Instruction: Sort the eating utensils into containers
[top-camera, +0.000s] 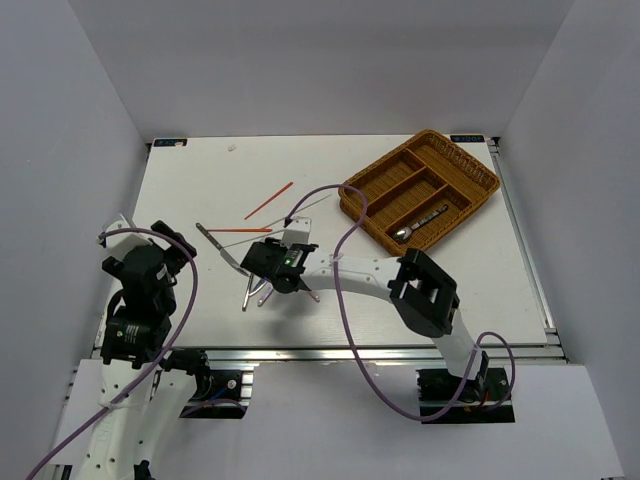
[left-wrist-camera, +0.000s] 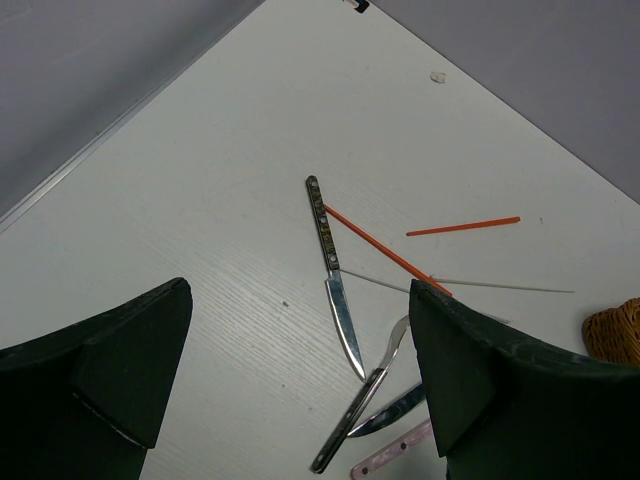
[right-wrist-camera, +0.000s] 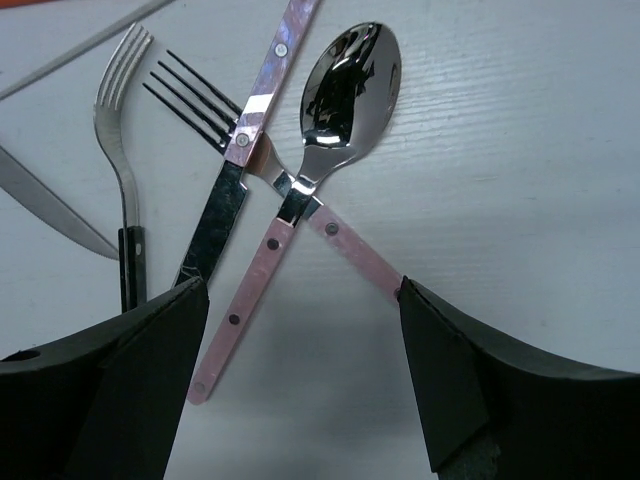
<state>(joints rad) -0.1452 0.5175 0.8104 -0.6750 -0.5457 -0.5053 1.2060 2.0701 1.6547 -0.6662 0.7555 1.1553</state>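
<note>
Your right gripper (right-wrist-camera: 300, 300), fingers apart, hangs over the crossed pink-handled silver metal spoon (right-wrist-camera: 345, 85), knife (right-wrist-camera: 222, 215) and fork (right-wrist-camera: 185, 95) mid-frame; left gripper (left-wrist-camera: 300, 300) likewise spread; brown woven wicker tray (top-camera: 385, 182) upper right.

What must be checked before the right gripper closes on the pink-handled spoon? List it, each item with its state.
1. Right gripper open: ok.
2. Pink-handled spoon handle between its jaws: ok.
3. Spoon free of neighbours: not ok, it crosses the pink-handled fork.
4. Gripper low enough to grasp: cannot tell.
5. Left gripper open, away from the pile: ok.
6. Wicker tray has room: ok, one steel spoon inside.
</note>
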